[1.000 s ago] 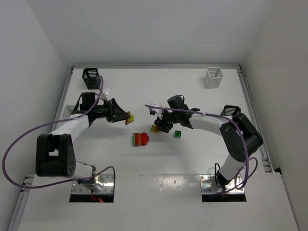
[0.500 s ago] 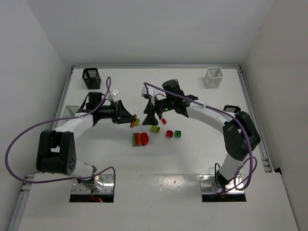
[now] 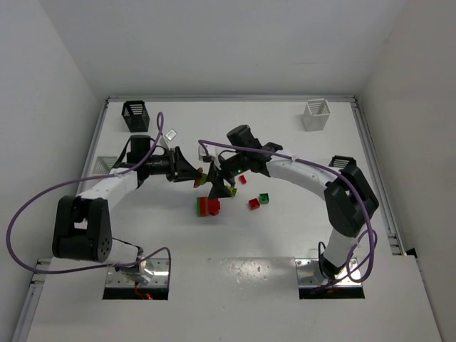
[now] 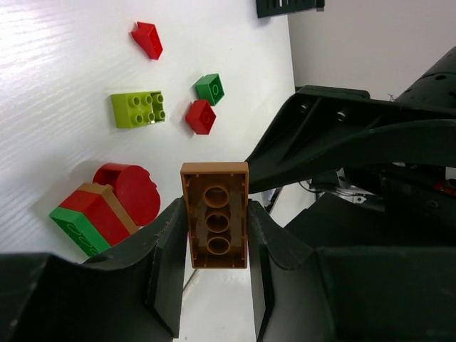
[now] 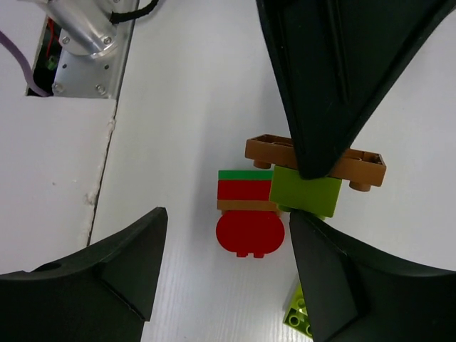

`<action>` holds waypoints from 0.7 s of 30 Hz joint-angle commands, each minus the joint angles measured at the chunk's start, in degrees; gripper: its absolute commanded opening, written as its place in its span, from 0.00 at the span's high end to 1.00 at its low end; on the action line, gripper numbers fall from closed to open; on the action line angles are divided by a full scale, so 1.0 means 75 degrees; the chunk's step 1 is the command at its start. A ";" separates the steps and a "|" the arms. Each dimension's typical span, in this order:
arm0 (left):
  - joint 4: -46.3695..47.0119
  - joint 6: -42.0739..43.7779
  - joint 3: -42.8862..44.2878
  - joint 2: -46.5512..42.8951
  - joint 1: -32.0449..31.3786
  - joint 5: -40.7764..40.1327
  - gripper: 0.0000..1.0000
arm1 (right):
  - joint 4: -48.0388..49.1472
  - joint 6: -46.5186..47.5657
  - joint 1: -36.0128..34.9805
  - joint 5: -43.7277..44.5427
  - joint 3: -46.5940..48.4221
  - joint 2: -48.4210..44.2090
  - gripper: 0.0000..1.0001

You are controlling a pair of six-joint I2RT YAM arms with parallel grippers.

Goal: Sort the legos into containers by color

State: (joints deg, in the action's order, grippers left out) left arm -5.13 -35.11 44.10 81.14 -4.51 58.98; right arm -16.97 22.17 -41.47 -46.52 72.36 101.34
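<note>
Clamping the brown-and-lime stack point(image 5: 305, 194) by the long sides of its brown plate, the left gripper point(image 4: 214, 235) holds it in the air over the middle of the table point(image 3: 285, 242), fingers point(image 4: 169, 246) tight against the plastic. The right gripper point(image 5: 226, 214) hangs just beside it with its jaws well apart and nothing between them, tip almost touching the left one. Directly below the pair lies the red-green-brown stack point(image 3: 208, 206), capped at one end by a round red piece. A loose lime brick point(image 4: 137, 108) sits near it, and a red brick point(image 3: 253, 204), a green brick point(image 3: 264, 198) and a small red piece point(image 3: 242, 179) are scattered to the right, close together but apart. The containers stand well away at the rim: a black basket point(image 3: 135, 114) in the far left corner, a white basket point(image 3: 316, 114) in the far right, a second black basket point(image 3: 342, 164) by the right edge, and a second white basket point(image 3: 104, 164) half hidden behind the left arm. Bare white surface runs between the bricks and the far baskets.
</note>
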 commanded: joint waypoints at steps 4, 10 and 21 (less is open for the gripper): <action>0.0437 -0.0263 -0.0242 -0.0624 -0.0136 0.0351 1.00 | 0.1324 -0.0975 -0.0025 0.0952 0.0232 0.0105 0.31; 0.0590 -0.0346 -0.0383 -0.0776 -0.0136 0.0351 1.00 | 0.1618 -0.1328 -0.0025 0.1340 0.0161 0.0105 0.31; 0.0590 -0.0416 -0.0383 -0.0776 -0.0136 0.0351 1.00 | 0.1782 -0.1246 -0.0025 0.2090 -0.0062 -0.0047 0.31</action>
State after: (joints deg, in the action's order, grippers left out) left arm 0.54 -36.71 41.80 77.45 -4.51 53.84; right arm -10.22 11.55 -42.50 -37.80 71.94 101.65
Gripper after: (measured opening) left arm 0.385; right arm 0.689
